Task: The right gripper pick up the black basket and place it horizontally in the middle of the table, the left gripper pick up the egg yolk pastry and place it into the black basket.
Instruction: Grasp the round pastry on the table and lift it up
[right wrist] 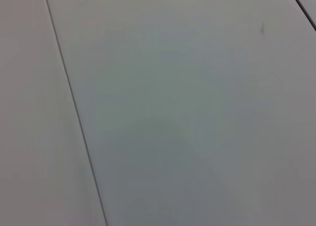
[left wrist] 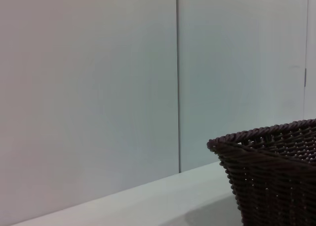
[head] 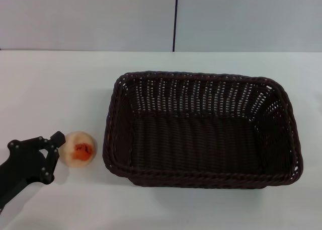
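Jaws of the left gripper are nearly closed beside the egg yolk pastry, which sits on the desk left of the black basket. Likely soft and crumbly; grip its sides gently.

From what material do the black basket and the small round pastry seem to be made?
The black basket looks like woven wicker or rattan, possibly plastic imitation: dark strands, open-weave sides, braided rim, slight sheen. The egg yolk pastry looks like baked dough, matte and pale, with an orange-red patch on top; it could be a replica.
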Controlling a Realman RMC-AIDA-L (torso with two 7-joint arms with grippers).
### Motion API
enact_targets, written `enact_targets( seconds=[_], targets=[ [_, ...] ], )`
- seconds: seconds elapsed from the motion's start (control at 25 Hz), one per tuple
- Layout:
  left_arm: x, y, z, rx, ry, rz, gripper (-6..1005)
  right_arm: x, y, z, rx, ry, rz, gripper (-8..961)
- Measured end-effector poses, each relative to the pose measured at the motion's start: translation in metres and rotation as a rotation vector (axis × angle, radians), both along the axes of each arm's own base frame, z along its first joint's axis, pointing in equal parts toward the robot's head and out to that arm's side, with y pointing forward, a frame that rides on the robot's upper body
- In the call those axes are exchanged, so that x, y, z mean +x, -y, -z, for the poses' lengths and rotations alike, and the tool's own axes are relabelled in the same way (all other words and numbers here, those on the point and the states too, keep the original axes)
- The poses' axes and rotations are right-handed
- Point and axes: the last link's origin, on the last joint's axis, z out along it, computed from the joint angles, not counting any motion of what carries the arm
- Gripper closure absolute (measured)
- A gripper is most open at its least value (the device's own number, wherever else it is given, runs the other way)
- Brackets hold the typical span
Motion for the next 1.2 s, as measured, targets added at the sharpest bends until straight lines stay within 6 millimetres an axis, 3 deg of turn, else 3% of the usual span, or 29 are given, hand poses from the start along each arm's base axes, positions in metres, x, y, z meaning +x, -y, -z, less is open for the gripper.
enact_targets(
  seconds=[0.12,0.44,0.72,1.2],
  targets=[
    [0.0,0.0,0.0,0.007,0.006,-0.001,990,0.001,0.001,0.001,-0.006,-0.005,0.006,187],
    [0.001,0.002,0.0,0.034,0.054,-0.031,977,0.002,0.0,0.003,-0.01,0.002,0.009,186],
    [0.004,0.005,0.005,-0.006,0.049,-0.012,752,0.002,0.0,0.004,-0.013,0.002,0.011,186],
    [0.002,0.007,0.032,-0.064,-0.069,-0.012,295,-0.001,-0.005,0.008,-0.038,0.013,-0.003,186]
  ],
)
